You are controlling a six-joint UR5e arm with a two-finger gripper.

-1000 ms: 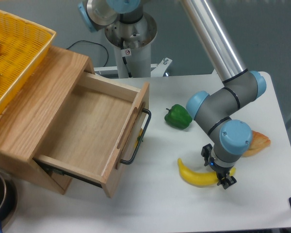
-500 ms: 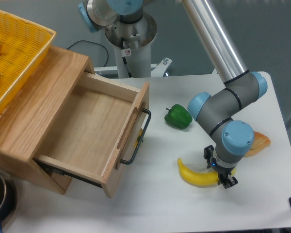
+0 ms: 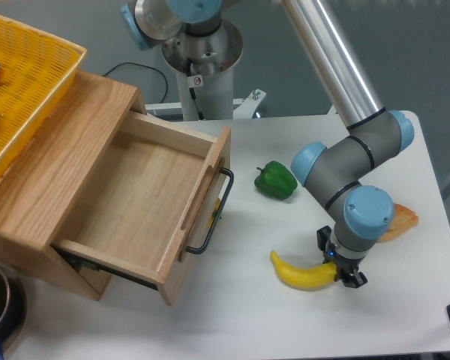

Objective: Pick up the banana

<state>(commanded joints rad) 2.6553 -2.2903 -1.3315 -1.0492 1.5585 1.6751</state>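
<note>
The gripper is sitting low at the right end of the banana, its two dark fingers closed in on that tapered tip and gripping it. The banana is smooth, bright yellow plastic, curved w/ pointed ends, lying across the white table front-right, its left tip pointing up-left; can't tell if it's resting on the surface or just off it. The arm's wrist is hanging right over the gripper, grey casing w/ glossy blue caps, and a polished metal tube is running up and away toward the top. Just beside the wrist on the right, a flat orange piece is peeking out, partly hidden. A lumpy, shiny green pepper is sitting near the arm's elbow, apart from the banana. On the left, a pale wooden drawer w/ visible grain is standing pulled open, a black wire handle on its front. A yellow woven basket is resting on top of the wooden cabinet at top-left, something red at its edge.
</note>
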